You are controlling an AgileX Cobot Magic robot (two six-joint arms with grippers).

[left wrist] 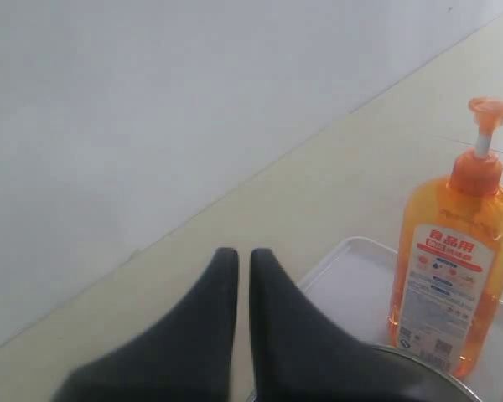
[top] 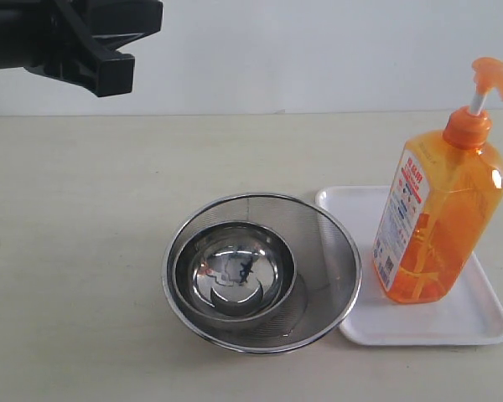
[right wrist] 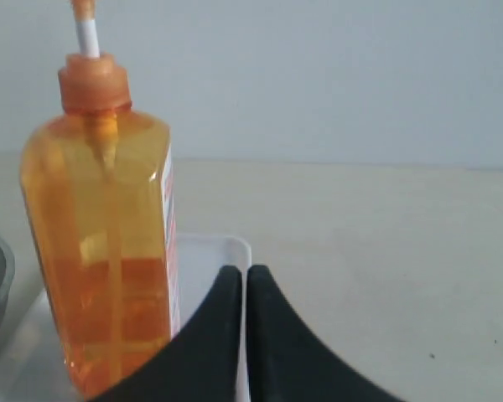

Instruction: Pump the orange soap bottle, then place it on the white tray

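orange and translucent, the orange soap bottle (top: 436,209) stands upright at the right of the exterior frame, its base on the white tray (top: 453,322). its label faces left toward the middle of the picture, and its pump head sits raised on a white stem near the upper right corner. the tray lies flat on the beige surface (top: 84,251) at the lower right, with the bottle toward its right part and bare white plastic showing in front of it.

just left of the tray, at the lower centre, sits a round steel mesh strainer (top: 335,251) with a steel bowl (top: 235,268) nested inside it. the strainer's rim overlaps the tray's left edge as seen from here; whether they touch cannot be told.

the left arm (top: 84,38) shows as a black mass in the upper left corner, high above the surface and well apart from the bottle. in the left wrist view the left fingers (left wrist: 228,272) are pressed together with only a thin slit between them, pinching nothing. in the right wrist view the right fingers (right wrist: 231,289) are likewise pressed together and hold nothing, with the bottle near them but apart.
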